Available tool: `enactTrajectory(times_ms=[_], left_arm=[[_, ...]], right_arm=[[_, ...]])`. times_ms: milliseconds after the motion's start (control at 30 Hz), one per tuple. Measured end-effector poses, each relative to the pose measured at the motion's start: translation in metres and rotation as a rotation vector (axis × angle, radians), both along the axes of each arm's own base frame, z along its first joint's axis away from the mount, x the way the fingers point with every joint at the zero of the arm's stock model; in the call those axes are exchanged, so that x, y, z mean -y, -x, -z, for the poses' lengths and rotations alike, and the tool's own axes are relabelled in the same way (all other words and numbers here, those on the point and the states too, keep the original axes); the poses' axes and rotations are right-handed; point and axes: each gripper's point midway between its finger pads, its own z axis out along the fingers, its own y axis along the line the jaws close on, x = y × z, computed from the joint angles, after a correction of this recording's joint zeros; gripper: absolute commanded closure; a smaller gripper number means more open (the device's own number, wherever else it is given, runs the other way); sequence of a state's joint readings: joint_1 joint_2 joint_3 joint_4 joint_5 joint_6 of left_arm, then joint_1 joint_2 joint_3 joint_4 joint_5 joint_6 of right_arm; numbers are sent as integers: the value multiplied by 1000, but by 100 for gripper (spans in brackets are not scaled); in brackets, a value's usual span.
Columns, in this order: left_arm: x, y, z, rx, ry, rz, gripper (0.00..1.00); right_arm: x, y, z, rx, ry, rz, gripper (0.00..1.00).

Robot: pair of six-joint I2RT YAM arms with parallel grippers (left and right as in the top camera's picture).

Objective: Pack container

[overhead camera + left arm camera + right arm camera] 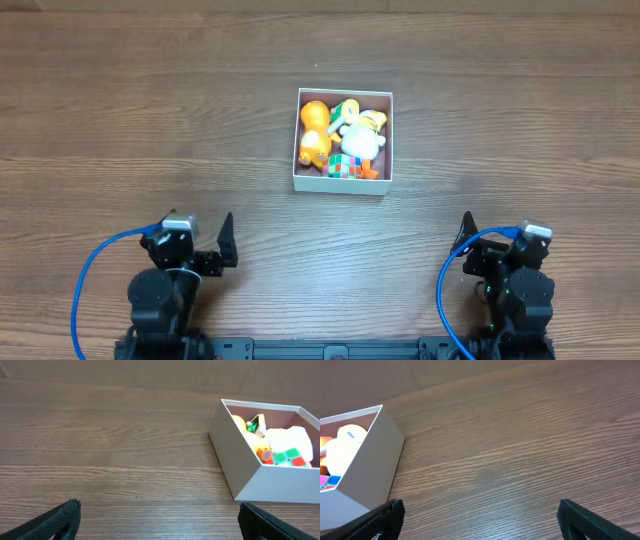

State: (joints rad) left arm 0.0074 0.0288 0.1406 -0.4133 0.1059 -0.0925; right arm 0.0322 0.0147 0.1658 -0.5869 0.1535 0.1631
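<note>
Left claw (pixel 159 513) is spread wide with nothing between its fingers. The right claw (pixel 481 510) is spread wide and empty too. Under both there is only bare wooden surface (pixel 110 450).

The container (pixel 235 462) sits ahead of the left claw and off to its right. From the right claw it is ahead and to the left, well apart from both. It stands flat and upright, open side up.

Inside it, an orange toy (pixel 315 130) lies on the left claw's side and a white toy (pixel 364 146) on the right claw's side. A many-coloured cube (pixel 342 166) sits against the wall nearest the claws, and a green and yellow piece (pixel 347 108) lies at the far wall.

The box looks like thin white card, so it is probably light even when filled and likely to slide on the smooth wood if nudged. Its walls should flex under a hard pinch.

The best hold is probably over the rim, one finger outside and one inside. The near corners look the stiffest place for that (though the cube crowds the near wall). Two claws on opposite walls would be steadier than one.

No brand or label can be read on the box. A small bluish mark on the white toy, seen from the right wrist, is too small to make out.
</note>
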Motion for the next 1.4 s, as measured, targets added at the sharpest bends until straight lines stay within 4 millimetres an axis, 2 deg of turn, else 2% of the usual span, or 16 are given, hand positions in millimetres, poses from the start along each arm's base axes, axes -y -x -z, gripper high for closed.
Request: enactTrajectory(times_ms=[100, 1400], left_arm=[[0, 0, 5, -3, 0, 0, 0], [0, -1, 3, 5, 0, 0, 0]], right_arm=[[0, 0, 0, 0, 0, 0, 0], [0, 0, 0, 0, 0, 0, 0]])
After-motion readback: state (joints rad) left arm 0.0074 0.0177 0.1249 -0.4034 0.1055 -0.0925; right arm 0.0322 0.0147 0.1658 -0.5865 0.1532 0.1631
